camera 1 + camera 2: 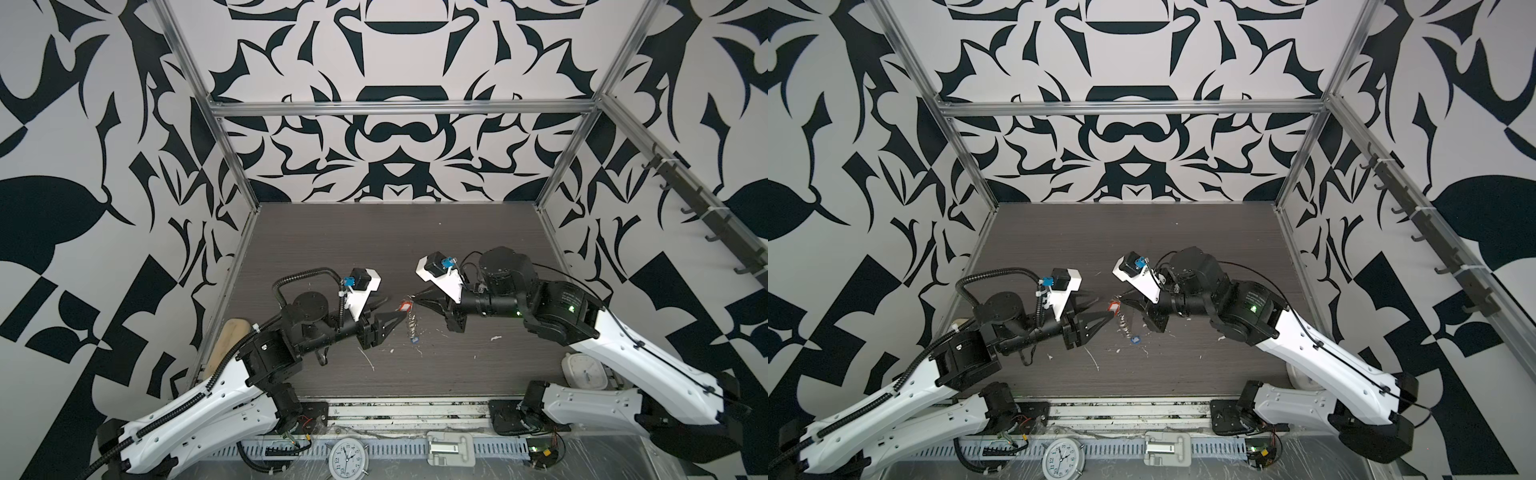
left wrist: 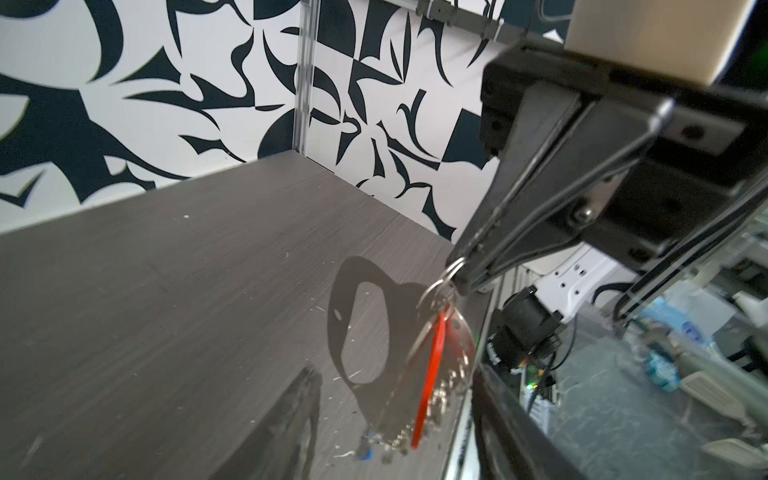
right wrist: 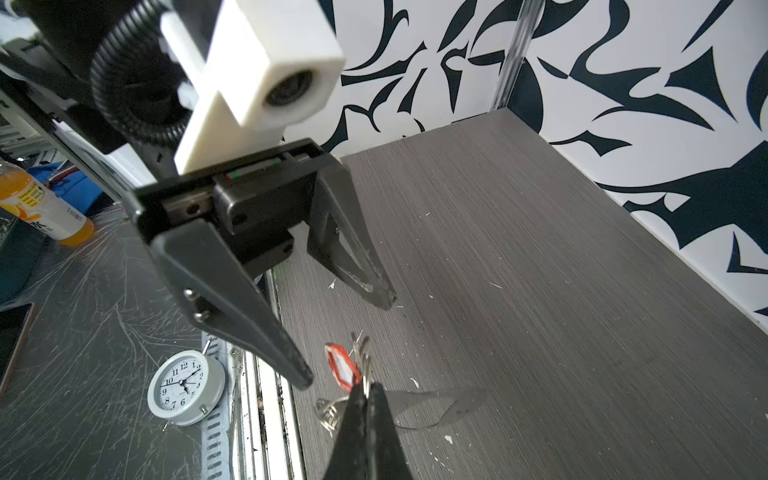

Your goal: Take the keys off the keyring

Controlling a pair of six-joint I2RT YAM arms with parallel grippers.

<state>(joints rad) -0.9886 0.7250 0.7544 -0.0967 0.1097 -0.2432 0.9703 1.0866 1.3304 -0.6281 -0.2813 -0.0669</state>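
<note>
Two states logged: right gripper (image 3: 365,392) clamped on vertically hanging keyring (image 2: 457,349); left gripper (image 3: 347,340) held open, empty, red-tagged key (image 3: 343,365) just right of its tips.

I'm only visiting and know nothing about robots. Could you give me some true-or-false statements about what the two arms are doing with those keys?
1. The right tool is pinched shut on the top of the keyring. True.
2. The keyring lies flat on the table. False: it hangs in the air above it.
3. The left tool is open. True.
4. The left tool grips the red tag. False: the tag hangs beside it, not gripped.
</note>
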